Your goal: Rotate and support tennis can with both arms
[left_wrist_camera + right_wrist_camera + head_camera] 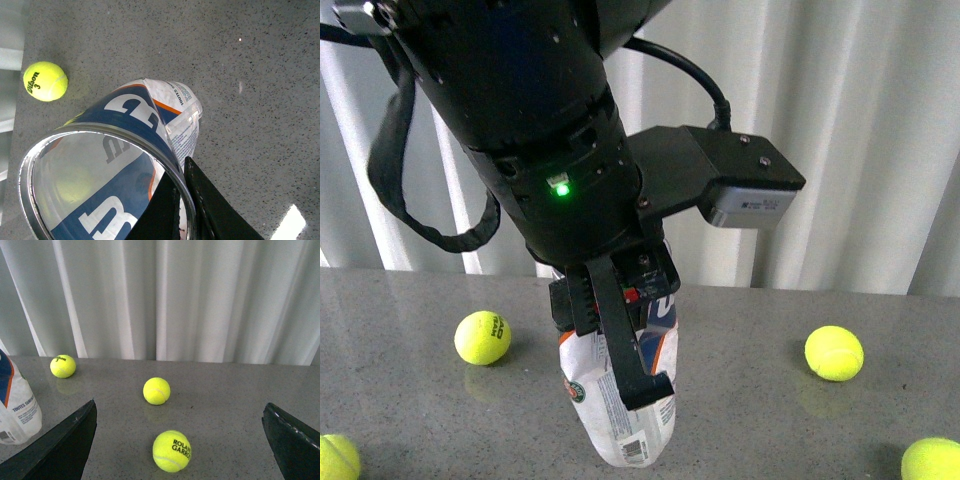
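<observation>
The tennis can (622,415) is held tilted above the grey table, its closed end down and its white-blue-orange label facing me. My left gripper (620,335) is shut on its upper part. In the left wrist view the tennis can (142,107) shows its open silvery rim, and my left gripper (180,167) pinches that rim wall with one finger inside and one outside. The can looks empty. My right gripper (180,407) is open, low over the table. The tennis can (15,405) shows at the frame's edge beyond one of its fingers (65,442). The right arm is out of the front view.
Yellow tennis balls lie loose on the table: one (482,337) left of the can, another (834,352) to its right, others near the front corners (932,462). One ball (171,451) lies between my right fingers. White curtains (860,120) hang behind the table's far edge.
</observation>
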